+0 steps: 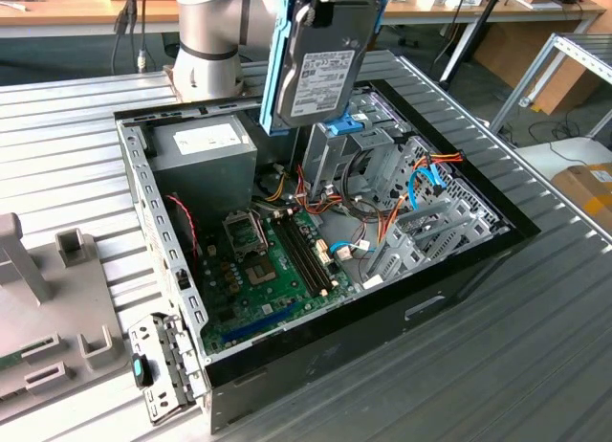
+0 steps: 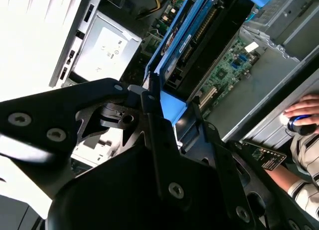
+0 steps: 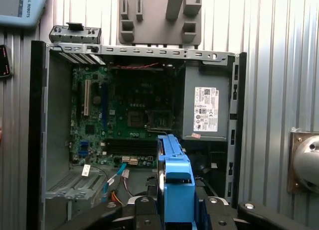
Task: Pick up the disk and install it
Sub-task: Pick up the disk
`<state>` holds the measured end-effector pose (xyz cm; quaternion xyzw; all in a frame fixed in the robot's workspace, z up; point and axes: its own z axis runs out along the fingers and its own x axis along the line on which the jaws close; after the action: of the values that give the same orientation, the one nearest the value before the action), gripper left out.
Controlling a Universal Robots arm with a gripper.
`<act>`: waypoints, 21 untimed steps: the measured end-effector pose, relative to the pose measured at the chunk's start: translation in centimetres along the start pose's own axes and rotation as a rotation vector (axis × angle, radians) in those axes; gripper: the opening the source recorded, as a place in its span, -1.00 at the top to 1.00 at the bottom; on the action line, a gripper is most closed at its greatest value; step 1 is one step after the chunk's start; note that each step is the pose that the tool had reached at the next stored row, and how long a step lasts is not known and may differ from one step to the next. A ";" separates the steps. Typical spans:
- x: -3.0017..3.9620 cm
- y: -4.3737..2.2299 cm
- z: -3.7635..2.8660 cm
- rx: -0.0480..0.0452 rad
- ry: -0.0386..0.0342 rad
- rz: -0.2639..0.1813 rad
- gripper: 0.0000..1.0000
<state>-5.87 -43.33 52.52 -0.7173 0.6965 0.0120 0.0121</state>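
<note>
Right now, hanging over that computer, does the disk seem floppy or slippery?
Probably stiff: the disk hangs nearly upright from the gripper without sagging. Likely dense for its size, given its metal body. Its smooth plastic rails may be slippery.

The open computer case [image 1: 421, 303] lies on the slatted table [image 1: 535, 365], with the arm's base [image 1: 206, 40] beyond it in the exterior view and a holder block [image 1: 43, 289] on the table at the exterior view's left. Inside the case, the motherboard [image 1: 273, 275] lies on the floor, the power supply [image 1: 206, 145] sits in the far corner, and the drive cage [image 1: 421, 203] stands toward the exterior view's right. The disk [image 1: 325, 69], clamped on edge in the gripper [image 3: 178, 215], hangs above the case between power supply and drive cage.
</note>
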 end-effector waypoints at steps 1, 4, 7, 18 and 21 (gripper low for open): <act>0.26 -0.02 0.00 0.0000 -0.0001 0.000 0.27; 1.35 -0.12 -0.04 0.0000 0.0000 0.000 0.27; 2.68 -0.22 -0.08 0.0000 0.0000 0.000 0.27; 8.31 -0.36 -0.24 0.0000 -0.0001 0.000 0.27; 9.46 -0.40 -0.26 0.0000 -0.0001 0.000 0.27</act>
<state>-5.20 -52.77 52.46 -0.7173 0.6965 0.0120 0.0121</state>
